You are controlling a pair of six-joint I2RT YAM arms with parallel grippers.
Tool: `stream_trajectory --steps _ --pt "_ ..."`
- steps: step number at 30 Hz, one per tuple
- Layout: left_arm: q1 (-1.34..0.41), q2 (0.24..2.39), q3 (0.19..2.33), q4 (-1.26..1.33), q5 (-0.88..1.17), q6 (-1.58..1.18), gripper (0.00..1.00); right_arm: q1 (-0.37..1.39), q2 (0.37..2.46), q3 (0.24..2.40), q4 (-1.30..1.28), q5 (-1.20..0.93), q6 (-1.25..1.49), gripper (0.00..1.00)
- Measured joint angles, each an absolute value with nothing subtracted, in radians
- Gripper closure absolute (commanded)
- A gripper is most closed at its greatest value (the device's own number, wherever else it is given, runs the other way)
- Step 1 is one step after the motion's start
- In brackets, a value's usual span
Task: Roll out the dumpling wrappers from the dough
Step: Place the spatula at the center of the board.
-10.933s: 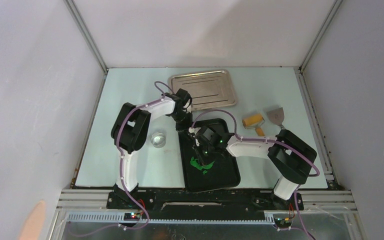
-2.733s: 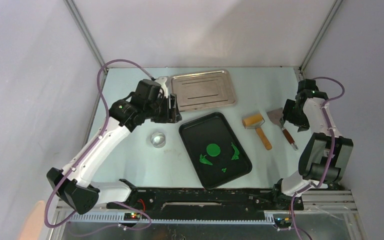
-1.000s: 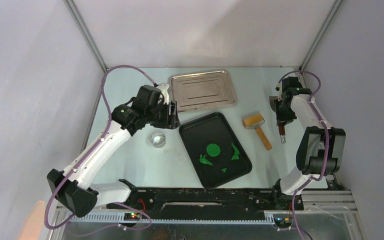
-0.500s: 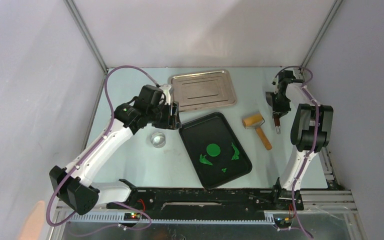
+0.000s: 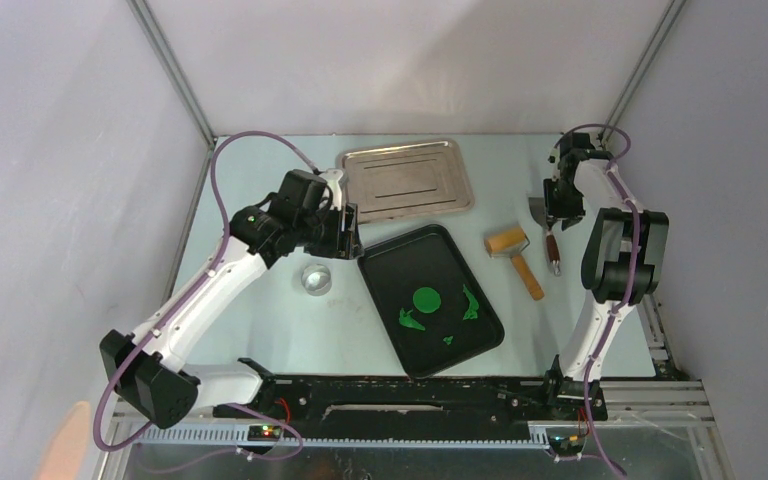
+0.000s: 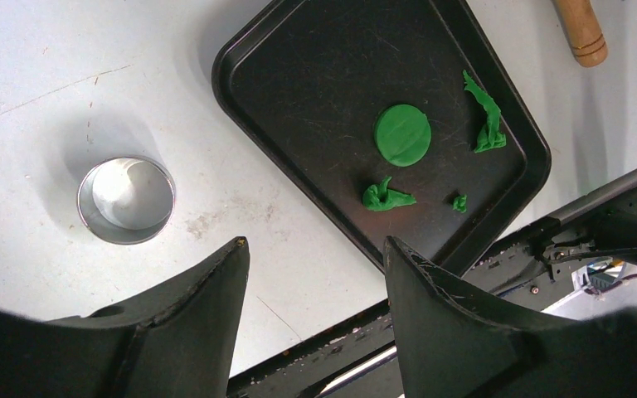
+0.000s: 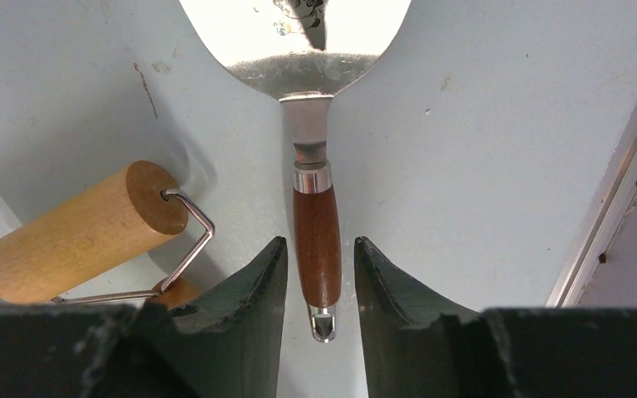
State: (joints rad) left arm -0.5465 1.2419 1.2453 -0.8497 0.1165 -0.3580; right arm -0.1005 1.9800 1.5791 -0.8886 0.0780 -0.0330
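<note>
Though flat, green dough disc [image 6: 402, 134] seemingly round.

You have a pale table [image 5: 260, 310] carrying five things. Steel tray [image 5: 407, 180] sits far centre, with the black tray [image 5: 410, 260] just nearer and angled. Metal ring [image 5: 316, 278] is left of the black tray, wooden roller [image 5: 506, 242] to its right, and the spatula [image 7: 315, 240] just right of the roller.
</note>
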Motion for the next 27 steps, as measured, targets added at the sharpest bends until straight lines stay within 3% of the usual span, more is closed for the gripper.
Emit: stream_trajectory --steps 6,17,27 --pt "-0.546 1.243 1.245 -0.850 0.117 -0.358 0.35 -0.101 1.911 1.509 -0.846 0.074 0.016 0.50" --pt "-0.546 1.243 1.245 -0.850 0.119 -0.358 0.35 -0.100 1.496 1.008 -0.508 0.093 0.172 0.47" --pt "-0.546 1.244 1.245 -0.854 0.119 -0.358 0.35 -0.078 1.605 0.904 -0.377 0.104 0.210 0.50"
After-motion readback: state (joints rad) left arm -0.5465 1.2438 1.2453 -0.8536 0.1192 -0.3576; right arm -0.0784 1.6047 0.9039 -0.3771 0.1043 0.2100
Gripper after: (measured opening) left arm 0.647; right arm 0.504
